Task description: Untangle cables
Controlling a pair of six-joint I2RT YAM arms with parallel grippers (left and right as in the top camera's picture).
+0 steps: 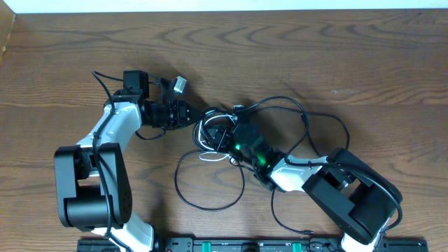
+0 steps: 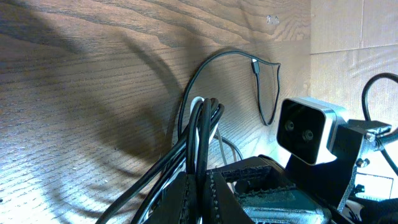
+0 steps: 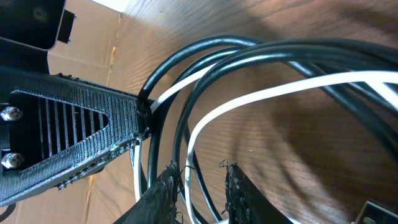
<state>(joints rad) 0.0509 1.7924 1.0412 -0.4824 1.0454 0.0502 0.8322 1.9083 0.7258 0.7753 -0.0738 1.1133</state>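
Note:
A tangle of thin black cables (image 1: 218,131) lies at the table's middle, with a white cable (image 1: 212,155) wound through it. One black loop (image 1: 210,206) trails toward the front and another (image 1: 329,119) runs out to the right. My left gripper (image 1: 197,116) reaches in from the left. In the left wrist view it (image 2: 202,179) is shut on upright black cable strands (image 2: 208,130), with the white cable (image 2: 196,101) just behind. My right gripper (image 1: 232,134) comes in from the right. Its jaws (image 3: 200,171) stand slightly apart, and the white cable (image 3: 280,90) and black cables (image 3: 249,50) pass between and above them.
The two grippers are close together at the bundle. The left finger (image 3: 74,130) shows in the right wrist view, and the right wrist's camera housing (image 2: 308,130) shows in the left wrist view. A black rail (image 1: 245,245) runs along the table's front edge. Cardboard (image 2: 354,37) borders the table.

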